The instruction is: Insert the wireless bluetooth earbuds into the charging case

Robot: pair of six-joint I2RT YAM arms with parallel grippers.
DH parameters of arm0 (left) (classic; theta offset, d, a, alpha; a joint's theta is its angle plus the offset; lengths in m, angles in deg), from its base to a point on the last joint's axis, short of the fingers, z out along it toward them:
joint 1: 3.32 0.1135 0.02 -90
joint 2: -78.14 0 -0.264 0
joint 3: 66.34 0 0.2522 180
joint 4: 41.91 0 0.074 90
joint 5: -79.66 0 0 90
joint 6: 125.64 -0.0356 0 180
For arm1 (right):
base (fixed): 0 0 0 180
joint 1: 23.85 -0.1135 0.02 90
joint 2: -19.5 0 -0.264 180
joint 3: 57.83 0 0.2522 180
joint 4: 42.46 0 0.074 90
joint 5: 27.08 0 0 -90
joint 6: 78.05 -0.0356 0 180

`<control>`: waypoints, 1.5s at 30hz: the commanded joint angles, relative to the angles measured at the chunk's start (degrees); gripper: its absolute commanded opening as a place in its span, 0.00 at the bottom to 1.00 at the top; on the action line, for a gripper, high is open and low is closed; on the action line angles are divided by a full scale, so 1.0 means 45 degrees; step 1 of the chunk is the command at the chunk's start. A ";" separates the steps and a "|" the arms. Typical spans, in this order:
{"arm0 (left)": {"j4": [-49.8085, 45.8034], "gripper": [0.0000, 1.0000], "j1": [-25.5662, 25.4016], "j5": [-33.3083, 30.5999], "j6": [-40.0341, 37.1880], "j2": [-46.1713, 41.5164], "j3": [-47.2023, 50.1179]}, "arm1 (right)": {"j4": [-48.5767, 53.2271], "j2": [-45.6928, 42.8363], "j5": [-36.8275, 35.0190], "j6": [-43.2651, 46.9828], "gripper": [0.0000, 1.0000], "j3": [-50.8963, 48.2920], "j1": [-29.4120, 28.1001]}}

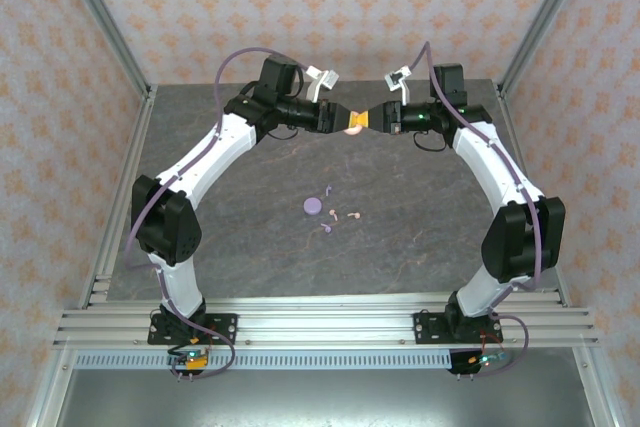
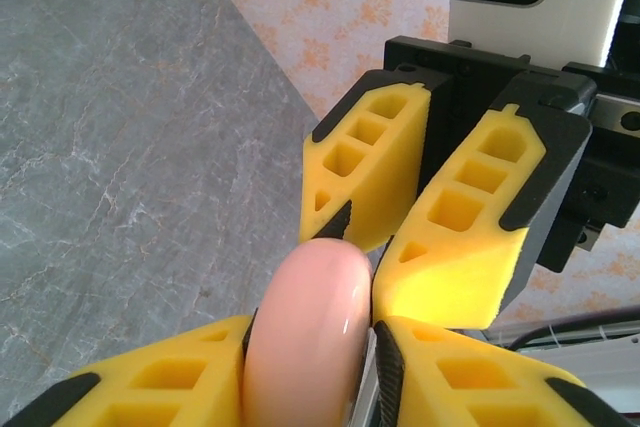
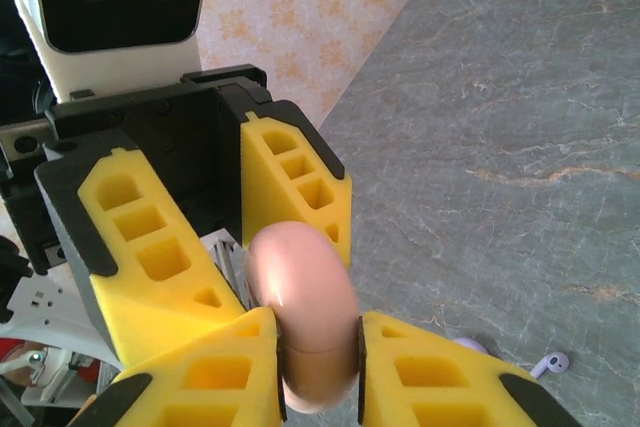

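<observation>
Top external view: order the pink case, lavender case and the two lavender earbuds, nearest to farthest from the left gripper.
1. Pink case, between the left gripper's open fingers.
2. Far lavender earbud, just beyond the lavender case.
3. Lavender case, mid-table.
4. Near lavender earbud, toward the arm bases.

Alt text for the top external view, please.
The left tool and right tool meet mid-air, only the right one clamping one pink case above the table. On it lie a lavender case and four tiny earbuds.
</observation>
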 commanded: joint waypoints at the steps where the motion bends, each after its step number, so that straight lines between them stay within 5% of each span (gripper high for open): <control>1: 0.0721 0.39 -0.0192 -0.0133 0.0061 -0.0360 0.0142 | -0.0748 -0.0422 -0.0483 -0.0448 0.22 -0.0243 -0.0039; 5: 0.0951 0.36 -0.0200 -0.0192 0.0198 -0.0439 0.0375 | -0.1074 -0.0439 -0.0552 -0.0736 0.22 -0.0346 -0.0032; 9: 0.1085 0.14 -0.0202 -0.0172 0.0296 -0.0454 0.0510 | -0.1025 -0.0464 -0.0512 -0.0695 0.22 -0.0362 -0.0042; 15: 0.0971 0.00 -0.0182 -0.0094 0.0222 -0.0415 0.0330 | -0.0335 -0.0464 0.0000 -0.0116 0.28 -0.0249 -0.0024; 22: 0.0888 0.00 -0.0200 0.0421 0.0120 -0.0246 -0.0078 | 0.0854 -0.0289 0.0779 0.0871 0.39 0.0084 -0.0044; 33: 0.0927 0.00 -0.0217 0.0744 0.0051 -0.0224 -0.0273 | 0.1802 0.0081 0.1419 0.1735 0.40 0.0636 -0.0305; 45: 0.0636 0.00 -0.0221 0.0349 -0.0067 -0.0205 -0.0371 | 0.1160 -0.0012 0.1230 0.1199 0.27 0.0450 -0.0394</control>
